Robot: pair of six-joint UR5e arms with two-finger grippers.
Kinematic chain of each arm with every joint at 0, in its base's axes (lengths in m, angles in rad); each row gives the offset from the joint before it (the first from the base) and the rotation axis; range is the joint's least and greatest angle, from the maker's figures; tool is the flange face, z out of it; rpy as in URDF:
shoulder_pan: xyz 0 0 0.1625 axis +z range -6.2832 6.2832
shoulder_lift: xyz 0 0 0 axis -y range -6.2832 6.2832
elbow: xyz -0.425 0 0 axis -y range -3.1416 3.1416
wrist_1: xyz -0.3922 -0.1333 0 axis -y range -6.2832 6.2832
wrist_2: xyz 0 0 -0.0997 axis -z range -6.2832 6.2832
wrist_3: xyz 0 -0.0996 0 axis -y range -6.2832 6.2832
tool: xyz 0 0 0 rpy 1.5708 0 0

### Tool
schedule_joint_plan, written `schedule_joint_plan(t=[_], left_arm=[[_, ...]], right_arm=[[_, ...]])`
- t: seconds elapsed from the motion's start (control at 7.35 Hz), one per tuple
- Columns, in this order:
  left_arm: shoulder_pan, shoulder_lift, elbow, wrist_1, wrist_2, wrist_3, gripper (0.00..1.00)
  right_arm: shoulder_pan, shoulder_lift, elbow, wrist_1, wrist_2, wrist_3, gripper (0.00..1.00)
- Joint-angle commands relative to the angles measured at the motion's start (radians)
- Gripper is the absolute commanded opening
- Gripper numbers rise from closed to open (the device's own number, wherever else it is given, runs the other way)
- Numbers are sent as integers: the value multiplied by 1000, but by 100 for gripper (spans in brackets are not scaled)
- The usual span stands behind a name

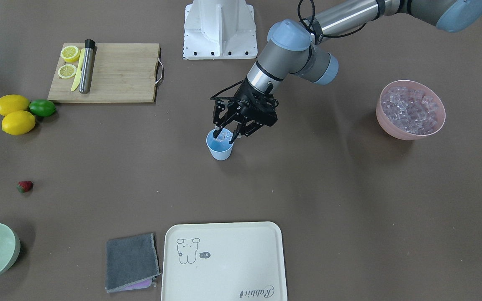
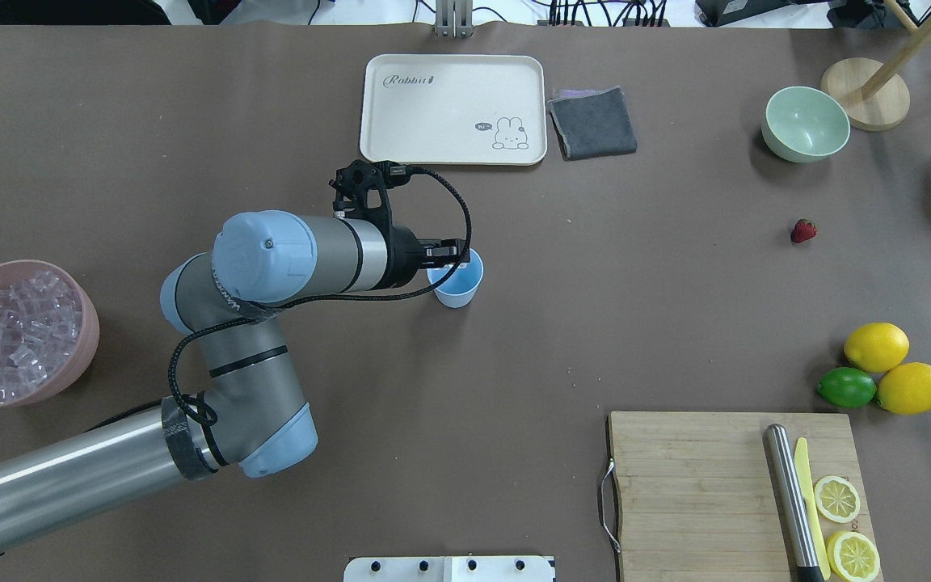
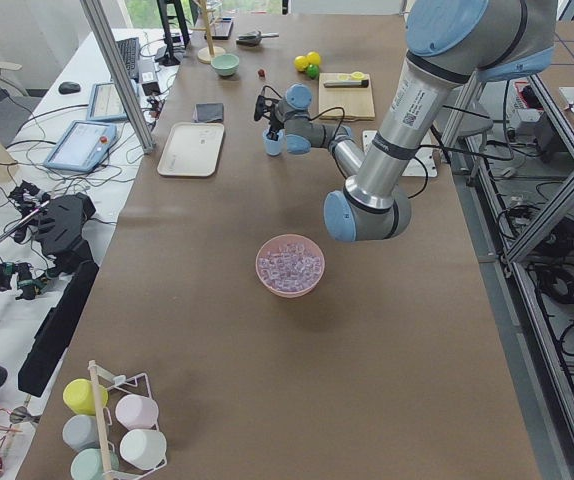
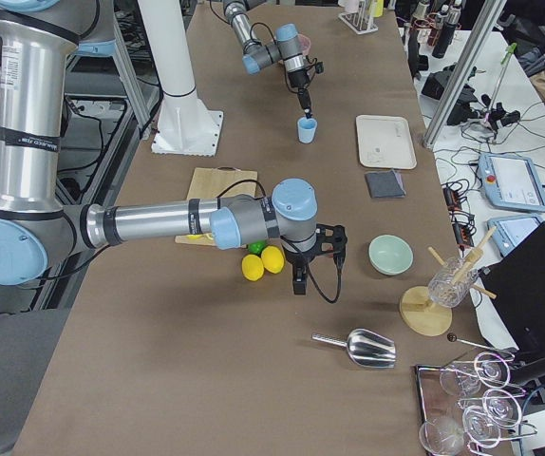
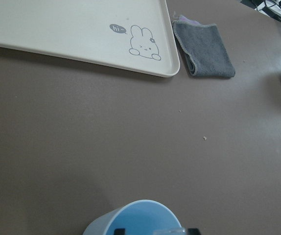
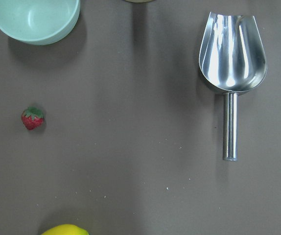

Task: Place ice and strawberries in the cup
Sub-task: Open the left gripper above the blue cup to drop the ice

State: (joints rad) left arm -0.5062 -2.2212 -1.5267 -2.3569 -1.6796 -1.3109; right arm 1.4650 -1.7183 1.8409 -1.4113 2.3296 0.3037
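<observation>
Front view: the left gripper is opening to let ice into the cup; the strawberry lies well apart. Overhead: the tray reads "Rabbit". Right side view: the right gripper hangs near the lemons; it is open.

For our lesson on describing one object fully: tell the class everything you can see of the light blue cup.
The cup is small, plain, light blue and handleless. It looks like plastic and tapers toward its base. It stands upright, mouth open, near the middle of the brown table, well apart from the cream tray. The left gripper hangs at its mouth, releasing ice into the opening. Whether the fingers touch the rim cannot be told.
</observation>
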Motion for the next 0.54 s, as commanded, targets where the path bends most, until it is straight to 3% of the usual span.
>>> schedule_joint_plan(t=[0.0, 0.41], left_arm=[[0, -2, -4, -2, 0, -1, 97], [-8, 12, -44, 1, -11, -45, 97]], right_arm=[[0, 0, 0, 0, 0, 0, 100], [0, 0, 0, 0, 1, 0, 100]])
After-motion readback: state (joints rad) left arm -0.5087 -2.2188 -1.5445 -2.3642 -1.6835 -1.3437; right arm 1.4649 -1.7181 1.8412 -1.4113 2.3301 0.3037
